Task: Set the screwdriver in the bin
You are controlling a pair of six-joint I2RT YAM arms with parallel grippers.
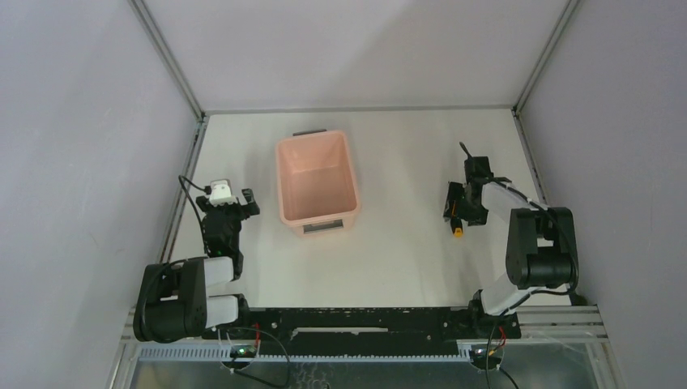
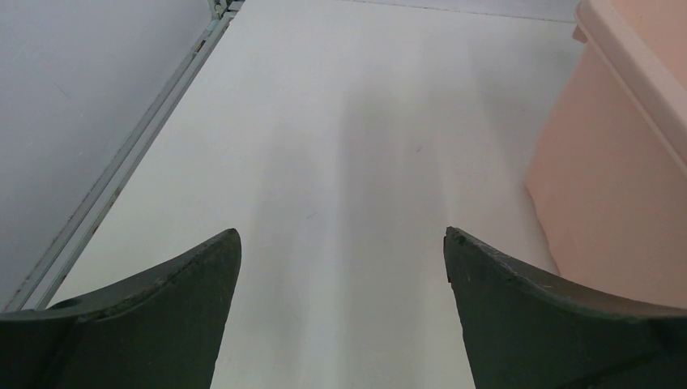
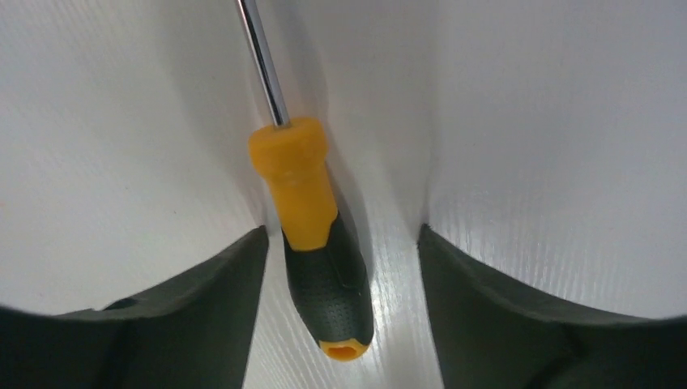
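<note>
The screwdriver (image 1: 458,230) lies on the white table at the right, with a black-and-orange handle (image 3: 324,275) and a thin metal shaft (image 3: 263,65). My right gripper (image 1: 455,209) is lowered over it. In the right wrist view the gripper (image 3: 342,235) is open with a finger on each side of the handle, the left one close to it and a gap on the right. The salmon-pink bin (image 1: 281,186) stands at centre-left and looks empty. My left gripper (image 1: 243,203) is open and empty just left of the bin (image 2: 599,162), as the left wrist view (image 2: 341,235) shows.
Metal frame rails (image 1: 185,194) run along the table's left and right edges, with grey walls behind them. A dark handle (image 1: 309,131) sits on the bin's far end and a label (image 1: 328,227) on its near end.
</note>
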